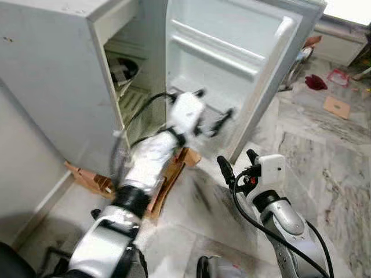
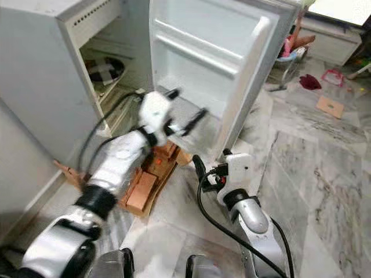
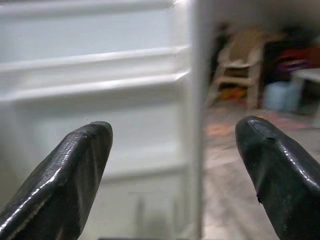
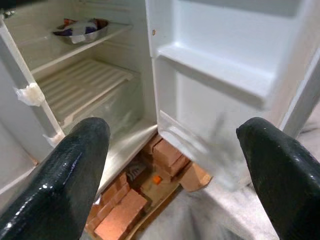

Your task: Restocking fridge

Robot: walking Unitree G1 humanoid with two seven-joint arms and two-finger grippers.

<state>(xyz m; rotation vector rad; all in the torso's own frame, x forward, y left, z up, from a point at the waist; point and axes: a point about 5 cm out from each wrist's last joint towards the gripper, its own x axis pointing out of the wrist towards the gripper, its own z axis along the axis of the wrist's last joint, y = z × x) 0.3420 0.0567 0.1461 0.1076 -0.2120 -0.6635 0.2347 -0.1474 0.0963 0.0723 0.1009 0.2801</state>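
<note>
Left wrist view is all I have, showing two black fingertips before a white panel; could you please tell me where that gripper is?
Observer: The left gripper is raised, open and empty, in front of the open fridge door, near its lower shelf.
Operator: Thank you. Is anything inside the fridge?
Observer: Yes, a bowl holding something checked sits on the upper shelf; the slatted shelf below looks bare.
Operator: And where is the other arm?
Observer: The right gripper is lower, open and empty, above the marble floor by the door's outer edge.
Operator: Anything under the fridge?
Observer: Bricks on flattened cardboard lie beneath it.
</note>
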